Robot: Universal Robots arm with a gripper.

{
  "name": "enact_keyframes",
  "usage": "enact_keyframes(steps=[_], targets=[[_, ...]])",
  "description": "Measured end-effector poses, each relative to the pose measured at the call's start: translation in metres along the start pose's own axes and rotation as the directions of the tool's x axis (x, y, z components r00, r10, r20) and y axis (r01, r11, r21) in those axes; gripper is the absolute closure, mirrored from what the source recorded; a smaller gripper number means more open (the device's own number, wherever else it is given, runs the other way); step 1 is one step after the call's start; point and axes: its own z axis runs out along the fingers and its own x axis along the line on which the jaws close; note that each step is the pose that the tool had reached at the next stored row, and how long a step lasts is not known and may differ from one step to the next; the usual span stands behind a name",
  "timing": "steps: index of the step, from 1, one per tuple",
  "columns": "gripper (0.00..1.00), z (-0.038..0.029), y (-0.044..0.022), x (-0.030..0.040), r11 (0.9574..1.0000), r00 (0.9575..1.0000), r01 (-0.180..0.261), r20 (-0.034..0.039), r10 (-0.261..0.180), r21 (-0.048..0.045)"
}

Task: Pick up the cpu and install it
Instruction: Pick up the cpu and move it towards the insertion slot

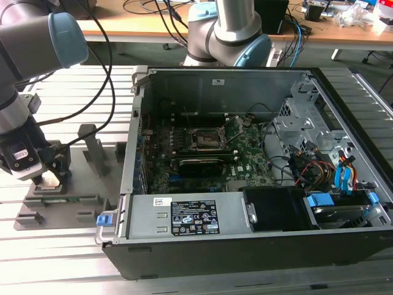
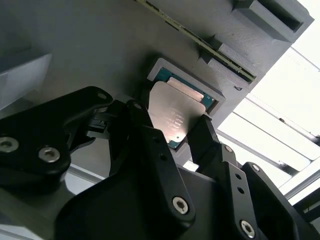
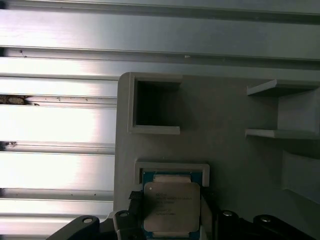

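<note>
The cpu (image 2: 176, 112), a flat square chip with a silvery top and green rim, lies in a shallow pocket of the grey fixture tray (image 1: 83, 175) at the exterior view's left. My gripper (image 2: 172, 129) is down over it, with one black finger (image 2: 145, 127) pressed to each of two opposite edges. In the first wrist view the cpu (image 3: 171, 206) sits between the same fingers (image 3: 131, 202). In the exterior view the gripper (image 1: 49, 178) is low on the tray, well apart from the black socket (image 1: 206, 139) on the motherboard.
The open computer case (image 1: 245, 69) lies on its side at centre right, with cables and drive bays on the exterior view's right. A thin green memory stick (image 1: 67, 198) lies in the tray beside the gripper. The tray's upright slots (image 1: 92, 144) stand close by. A second arm's base (image 1: 224, 37) stands behind the case.
</note>
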Motion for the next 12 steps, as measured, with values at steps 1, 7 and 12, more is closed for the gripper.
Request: enact_keyframes(steps=[1, 7, 12], targets=[[0.45, 0.0000, 0.0000, 0.0000, 1.0000, 1.0000, 0.000, 0.0000, 0.000, 0.0000], [0.45, 0.0000, 0.0000, 0.0001, 1.0000, 1.0000, 0.000, 0.0000, 0.000, 0.0000], [0.45, -0.0015, 0.0000, 0.0002, 1.0000, 1.0000, 0.000, -0.0001, 0.000, 0.0001]])
